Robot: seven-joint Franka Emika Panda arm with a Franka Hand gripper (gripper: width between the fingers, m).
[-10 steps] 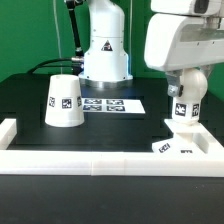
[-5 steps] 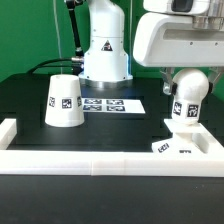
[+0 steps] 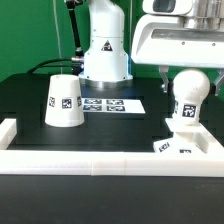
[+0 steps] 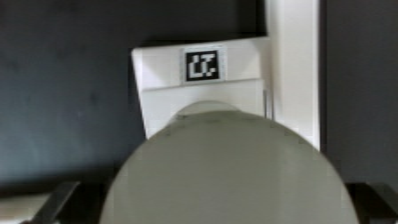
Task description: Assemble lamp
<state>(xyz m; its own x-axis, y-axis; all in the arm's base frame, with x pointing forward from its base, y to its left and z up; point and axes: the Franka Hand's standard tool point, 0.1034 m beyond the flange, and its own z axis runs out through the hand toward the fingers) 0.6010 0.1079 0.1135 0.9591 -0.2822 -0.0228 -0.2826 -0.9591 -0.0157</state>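
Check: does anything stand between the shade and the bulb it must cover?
Nothing visible does. Only black table separates the shade from the bulb; the marker board lies flat, slightly farther back.

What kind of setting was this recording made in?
Likely a robotics lab bench: a black table with a fixed marker board, a white robot pedestal behind it, and tagged white lamp parts, shade and bulb.

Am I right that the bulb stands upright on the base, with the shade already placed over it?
Not quite. The bulb does stand upright on the base, but the shade is not over it. In the exterior view it sits apart on the black table, at that view's left, beside the marker board.
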